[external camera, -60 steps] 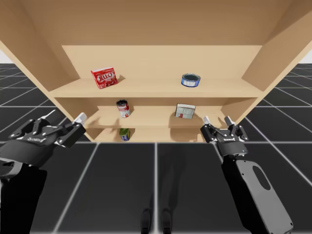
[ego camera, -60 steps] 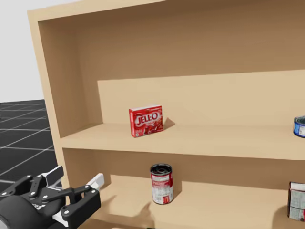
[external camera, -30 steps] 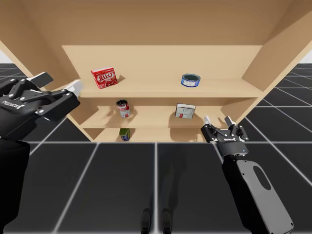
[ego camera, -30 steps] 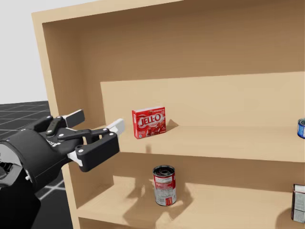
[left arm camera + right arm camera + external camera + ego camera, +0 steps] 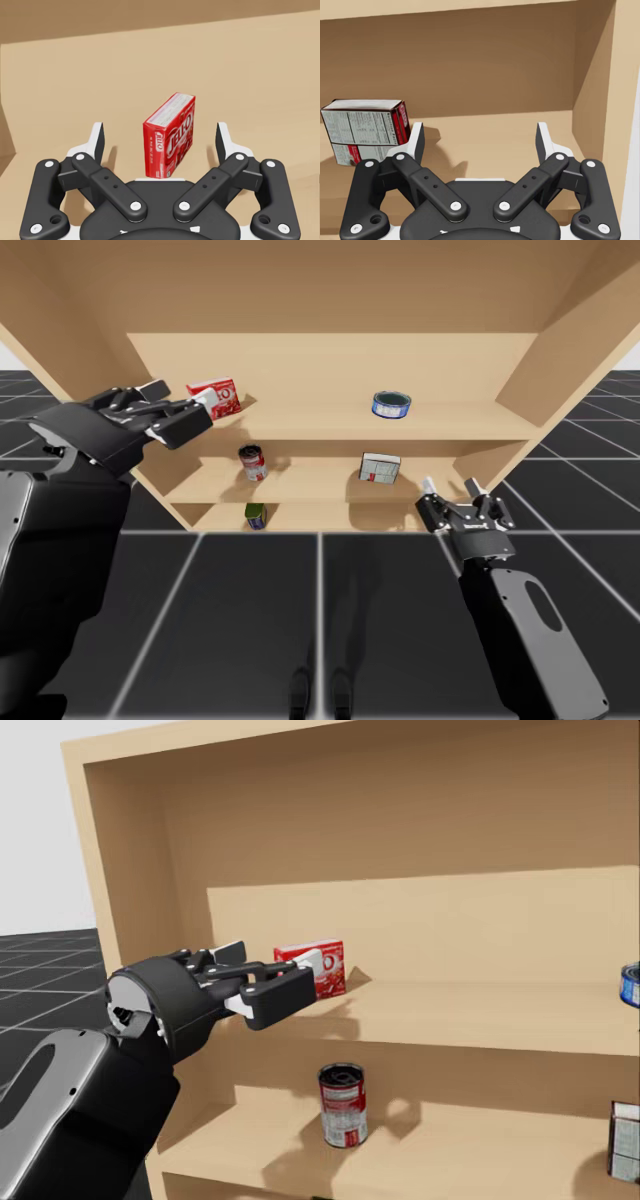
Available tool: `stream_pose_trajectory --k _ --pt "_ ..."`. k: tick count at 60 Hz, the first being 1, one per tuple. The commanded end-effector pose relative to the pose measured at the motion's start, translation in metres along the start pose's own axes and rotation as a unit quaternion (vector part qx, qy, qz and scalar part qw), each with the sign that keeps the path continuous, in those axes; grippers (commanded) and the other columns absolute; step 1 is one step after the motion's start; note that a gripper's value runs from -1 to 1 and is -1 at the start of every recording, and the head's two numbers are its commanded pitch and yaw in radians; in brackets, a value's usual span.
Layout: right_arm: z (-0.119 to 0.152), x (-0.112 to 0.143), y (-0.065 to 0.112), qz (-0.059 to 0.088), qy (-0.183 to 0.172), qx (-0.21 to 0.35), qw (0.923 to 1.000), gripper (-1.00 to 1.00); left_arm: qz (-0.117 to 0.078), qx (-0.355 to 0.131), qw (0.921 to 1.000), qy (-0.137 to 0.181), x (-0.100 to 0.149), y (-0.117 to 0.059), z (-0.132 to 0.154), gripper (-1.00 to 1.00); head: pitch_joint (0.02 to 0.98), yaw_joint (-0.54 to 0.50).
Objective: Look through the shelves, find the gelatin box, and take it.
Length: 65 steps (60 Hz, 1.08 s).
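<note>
On the upper wooden shelf (image 5: 450, 1015), my left gripper (image 5: 160, 134) partly hides the red gelatin box (image 5: 172, 137) in the head view. The box stands just ahead, between the spread fingers, touching neither. My right gripper (image 5: 480, 135) gapes too.

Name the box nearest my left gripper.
The red box on the top shelf, ahead of the left gripper; the grey box sits a shelf lower.
</note>
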Motion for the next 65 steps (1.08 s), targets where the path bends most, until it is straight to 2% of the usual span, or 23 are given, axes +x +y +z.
stream_pose_trajectory --k 1,8,15,16,18,20,23,30,43,54,61,65 --pt "0.000 0.001 -0.003 -0.001 0.000 -0.001 1.0000 -1.00 0.016 -0.003 0.9985 0.052 -0.012 0.001 -0.020 -1.00 0.264 0.30" --pt "0.000 0.001 -0.003 -0.001 -0.001 -0.001 1.0000 -1.00 0.024 -0.002 0.9982 0.055 -0.017 -0.001 -0.029 -1.00 0.266 0.29" --pt "0.000 0.001 -0.004 -0.002 -0.001 -0.002 1.0000 -1.00 0.019 -0.006 0.9983 0.055 -0.019 -0.004 -0.031 -1.00 0.265 0.29" --pt "0.001 0.001 -0.004 -0.002 -0.001 -0.002 1.0000 -1.00 0.013 -0.005 0.9984 0.055 -0.019 -0.005 -0.031 -0.87 0.264 0.29" --pt "0.001 0.001 -0.004 -0.002 -0.001 -0.002 1.0000 -1.00 0.012 -0.003 0.9986 0.052 -0.019 -0.006 -0.031 -0.50 0.264 0.29" --pt "0.001 0.001 -0.004 -0.002 0.000 -0.002 1.0000 -1.00 0.015 -0.007 0.9987 0.049 -0.019 -0.007 -0.029 0.73 0.263 0.29" --pt "0.001 0.001 -0.004 -0.002 0.000 -0.002 1.0000 -1.00 0.010 -0.007 0.9988 0.047 -0.019 -0.008 -0.028 0.92 0.263 0.29" --pt "0.000 0.001 -0.004 -0.002 0.000 -0.002 1.0000 -1.00 0.006 -0.012 0.9992 0.038 -0.016 -0.011 -0.020 1.00 0.261 0.28" --pt "0.000 0.000 -0.003 -0.001 0.000 -0.002 1.0000 -1.00 -0.002 -0.017 0.9998 0.006 -0.002 -0.015 0.010 1.00 0.262 0.29" --pt "0.000 0.000 -0.003 -0.001 0.000 -0.001 1.0000 -1.00 -0.006 -0.018 0.9998 -0.011 0.003 -0.017 0.043 1.00 0.262 0.28" --pt "-0.001 0.000 -0.003 0.001 0.000 0.002 1.0000 -1.00 -0.006 -0.032 0.9992 -0.024 0.005 -0.023 0.079 1.00 0.266 0.28" --pt "-0.001 -0.001 -0.003 0.002 -0.001 0.003 1.0000 -1.00 -0.015 -0.038 0.9987 -0.031 0.006 -0.027 0.097 1.00 0.268 0.28"
